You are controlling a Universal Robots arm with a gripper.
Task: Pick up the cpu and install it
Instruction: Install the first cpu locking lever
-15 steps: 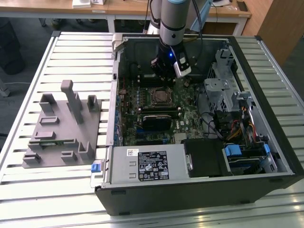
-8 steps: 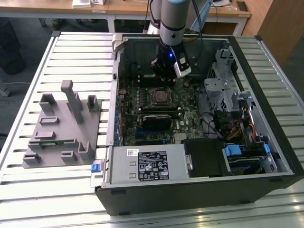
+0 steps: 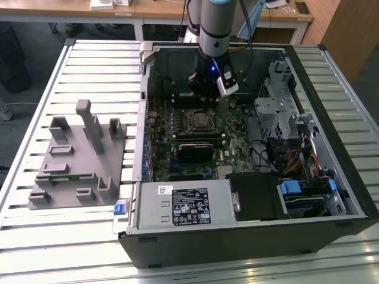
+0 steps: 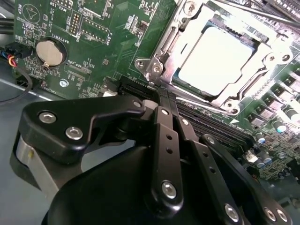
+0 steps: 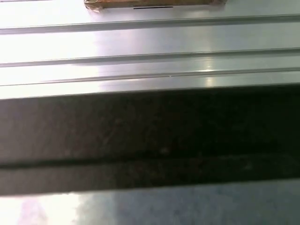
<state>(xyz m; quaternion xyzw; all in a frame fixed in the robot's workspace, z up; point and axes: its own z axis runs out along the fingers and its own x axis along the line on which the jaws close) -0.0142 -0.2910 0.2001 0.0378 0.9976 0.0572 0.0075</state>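
Observation:
The cpu [image 4: 216, 60], a flat square chip with a pale silver top, lies inside the metal socket frame [image 4: 161, 56] on the green motherboard [image 4: 108, 37]. In the exterior view the cpu [image 3: 199, 120] sits in the middle of the open computer case. My gripper [image 3: 204, 97] hangs just behind the socket, low over the board. In the second wrist view its black fingers [image 4: 165, 122] run together to a point at my gripper [image 4: 161, 93] tip, beside the socket's corner. It is shut, with nothing between the fingers, and it is not touching the cpu.
The open computer case [image 3: 331, 195] lies on a slatted aluminium table [image 3: 89, 59]. A grey plastic fixture [image 3: 77, 157] stands at the exterior view's left. Inside the case are a silver box with a white label [image 3: 183, 204], a black block [image 3: 198, 149], a drive cage [image 3: 278, 112] and cables [image 3: 296, 160].

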